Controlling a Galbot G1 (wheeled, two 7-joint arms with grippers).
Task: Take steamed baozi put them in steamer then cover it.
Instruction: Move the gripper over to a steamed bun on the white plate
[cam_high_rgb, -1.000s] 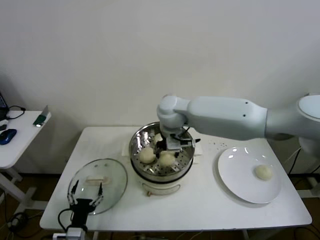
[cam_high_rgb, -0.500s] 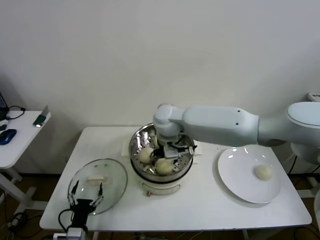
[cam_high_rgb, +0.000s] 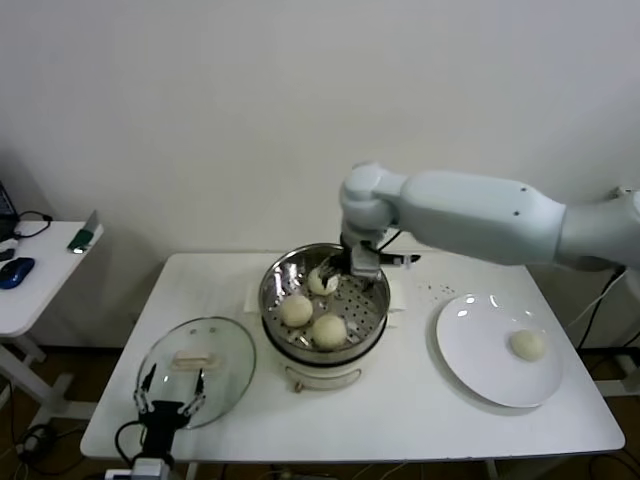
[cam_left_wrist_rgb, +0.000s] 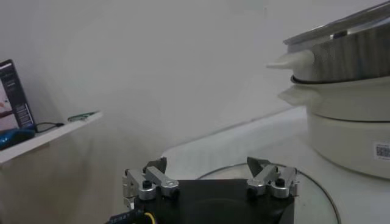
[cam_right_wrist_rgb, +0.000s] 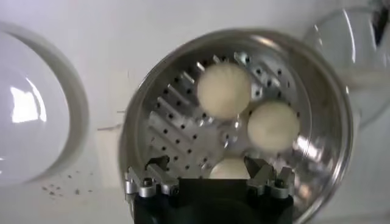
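Right gripper (cam_right_wrist_rgb: 207, 173) wide open, empty, above shiny steamer (cam_high_rgb: 372, 318); three smooth round baozi (cam_right_wrist_rgb: 225, 89) below jaws. Left gripper (cam_left_wrist_rgb: 210, 176) open over glass cover (cam_high_rgb: 228, 352).

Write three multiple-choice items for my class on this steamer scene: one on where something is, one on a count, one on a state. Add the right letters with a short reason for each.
1. Where does the cover lie?
A. on the steamer
B. on the table, on the robot's left of the steamer
C. on the plate

2. How many steamed baozi are in the steamer?
A. one
B. three
C. four

3. How does the right gripper stand?
A. open, holding nothing, above the steamer's far rim
B. shut on a bun
C. shut on the cover's handle

Answers:
1 B: the glass lid rests flat on the table, with the idle left gripper open at its near edge.
2 B: three buns sit on the perforated tray; the fourth bun lies on the plate.
3 A: in the right wrist view its fingers are spread apart with nothing between them.
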